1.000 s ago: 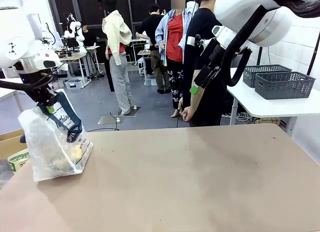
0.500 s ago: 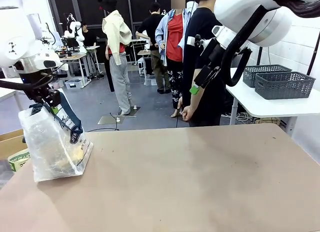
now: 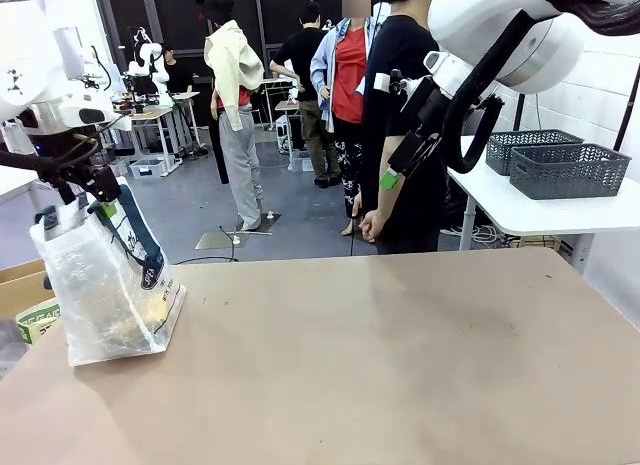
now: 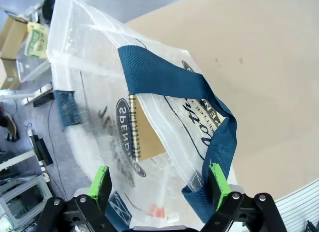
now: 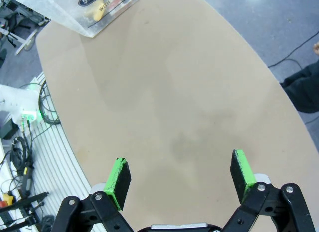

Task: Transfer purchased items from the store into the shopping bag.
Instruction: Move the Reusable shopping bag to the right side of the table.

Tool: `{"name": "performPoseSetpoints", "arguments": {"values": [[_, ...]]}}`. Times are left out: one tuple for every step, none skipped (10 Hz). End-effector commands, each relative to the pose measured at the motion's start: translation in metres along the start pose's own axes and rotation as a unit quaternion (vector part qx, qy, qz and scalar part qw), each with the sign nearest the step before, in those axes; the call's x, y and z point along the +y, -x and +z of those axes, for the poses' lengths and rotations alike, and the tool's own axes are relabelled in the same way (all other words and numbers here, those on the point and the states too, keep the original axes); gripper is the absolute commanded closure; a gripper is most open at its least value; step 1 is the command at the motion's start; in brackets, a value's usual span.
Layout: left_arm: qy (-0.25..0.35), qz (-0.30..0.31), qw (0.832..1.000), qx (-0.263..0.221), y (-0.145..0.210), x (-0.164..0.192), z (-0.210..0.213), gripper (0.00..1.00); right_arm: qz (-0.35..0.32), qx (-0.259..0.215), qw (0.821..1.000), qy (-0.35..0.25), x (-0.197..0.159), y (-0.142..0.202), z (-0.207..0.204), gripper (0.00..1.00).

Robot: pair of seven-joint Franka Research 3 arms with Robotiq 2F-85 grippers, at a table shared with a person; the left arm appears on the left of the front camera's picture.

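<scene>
The shopping bag (image 3: 100, 285), clear plastic with navy straps, stands on the table's left end. Purchased items lie inside it: a flat brown item (image 4: 148, 137) with a spiral edge and yellowish goods (image 3: 145, 307) at the bottom. My left gripper (image 3: 78, 197) hovers just over the bag's top, open. In the left wrist view a navy strap (image 4: 169, 82) loops loosely between its fingers (image 4: 99, 184) without being pinched. My right gripper (image 3: 400, 160) hangs open, high over the table's far side. Below it is bare tabletop (image 5: 189, 107), with the bag's corner (image 5: 102, 7) far off.
A person in black stands at the far edge, one hand (image 3: 372, 225) hanging. Two dark grey slotted baskets (image 3: 565, 170) sit on a white side table at the right; I cannot tell whether either is the store. Cardboard boxes (image 3: 25, 305) sit left of the table.
My left gripper has opened and let go of the bag's strap, lifting slightly up and left. The bag's top has slackened. The right arm has not moved.
</scene>
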State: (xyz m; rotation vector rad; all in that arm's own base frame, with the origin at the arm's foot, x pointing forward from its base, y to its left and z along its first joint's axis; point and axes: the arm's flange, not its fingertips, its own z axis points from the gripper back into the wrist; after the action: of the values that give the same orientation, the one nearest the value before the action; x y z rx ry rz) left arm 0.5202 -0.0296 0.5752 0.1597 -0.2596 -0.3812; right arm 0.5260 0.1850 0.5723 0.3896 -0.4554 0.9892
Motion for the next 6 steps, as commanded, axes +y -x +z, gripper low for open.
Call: {"name": "performPoseSetpoints", "arguments": {"values": [[0.015, -0.007, 1.0, -0.003, 0.0, 0.004, 0.011, 0.0, -0.005, 0.001, 1.0, -0.003, -0.001, -0.001, -0.001, 0.0], [0.021, -0.004, 1.0, -0.007, 0.0, 0.005, 0.016, 0.0, -0.005, 0.001, 1.0, -0.003, -0.001, -0.001, -0.001, 0.0], [0.018, -0.001, 1.0, -0.011, 0.002, 0.005, 0.023, 0.0, -0.005, 0.001, 1.0, -0.003, -0.001, -0.001, -0.001, 0.0], [0.018, -0.002, 1.0, -0.02, 0.001, 0.006, 0.028, 0.0, -0.005, 0.001, 1.0, -0.003, -0.001, -0.001, -0.001, 0.0], [0.043, -0.016, 0.999, -0.026, 0.002, 0.005, 0.041, 0.0, -0.005, 0.001, 1.0, -0.003, -0.001, -0.001, -0.001, 0.0], [0.076, -0.037, 0.996, -0.029, 0.001, 0.005, 0.051, 0.0, -0.005, 0.001, 1.0, -0.003, -0.001, -0.001, -0.001, 0.0]]}}
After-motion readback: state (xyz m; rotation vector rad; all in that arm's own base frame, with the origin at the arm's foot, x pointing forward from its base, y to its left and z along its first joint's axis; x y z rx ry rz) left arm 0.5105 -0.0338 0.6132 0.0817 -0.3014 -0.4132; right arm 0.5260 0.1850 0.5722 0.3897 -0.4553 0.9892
